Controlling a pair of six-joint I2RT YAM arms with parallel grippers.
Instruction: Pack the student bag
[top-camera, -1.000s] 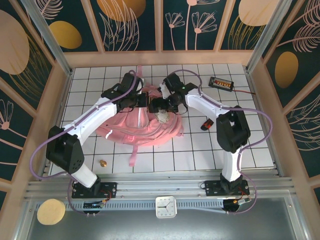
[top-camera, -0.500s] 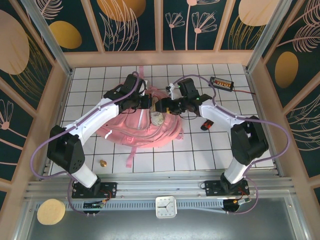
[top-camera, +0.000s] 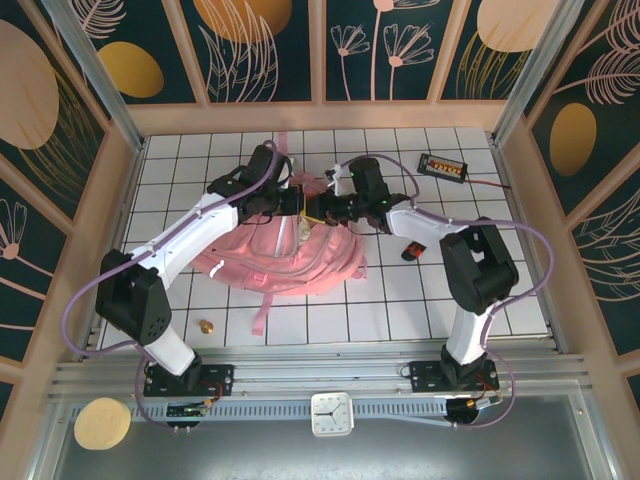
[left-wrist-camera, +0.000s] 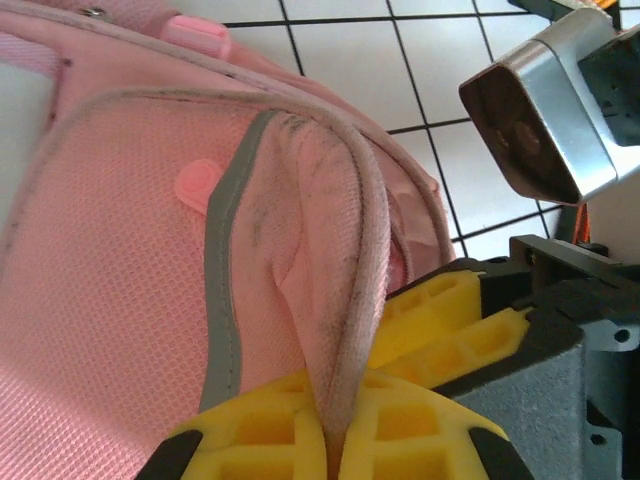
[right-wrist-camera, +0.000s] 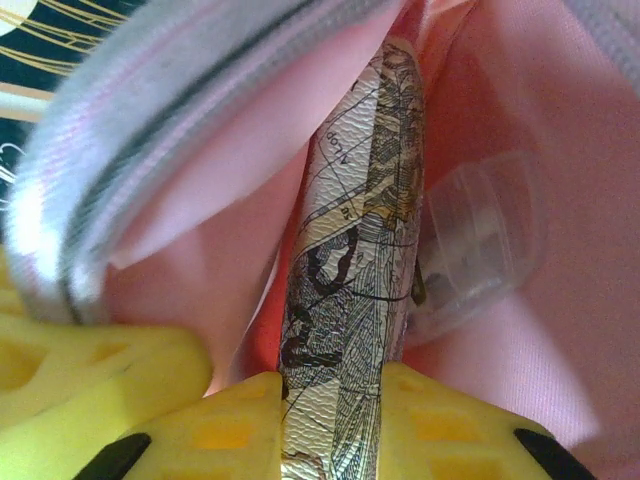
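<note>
i see the student bag (top-camera: 285, 262) lying slumped in the middle of the white tiled counter (top-camera: 180, 160), with both arms reaching over its far end and one pink strap (top-camera: 262, 312) trailing toward the near edge. the left fingers (top-camera: 297, 203) are at the bag's top opening. in the left wrist view these yellow fingers (left-wrist-camera: 350, 430) are clamped tight on the bag's piped rim (left-wrist-camera: 362, 270), pinching the pink fabric between them, a grey reflective strip (left-wrist-camera: 222, 250) running just beside the fold. the right fingers (top-camera: 320, 210) sit just beside the left ones, at the same opening. in the right wrist view they (right-wrist-camera: 400, 410) are closed on a thin flat item with a white cover and dark line drawings (right-wrist-camera: 355, 300), which points into the bag with pink lining on both sides. i cannot tell what that item is. a small red and black object (top-camera: 414, 248) lies on the counter near the right arm, apart from the bag.
</note>
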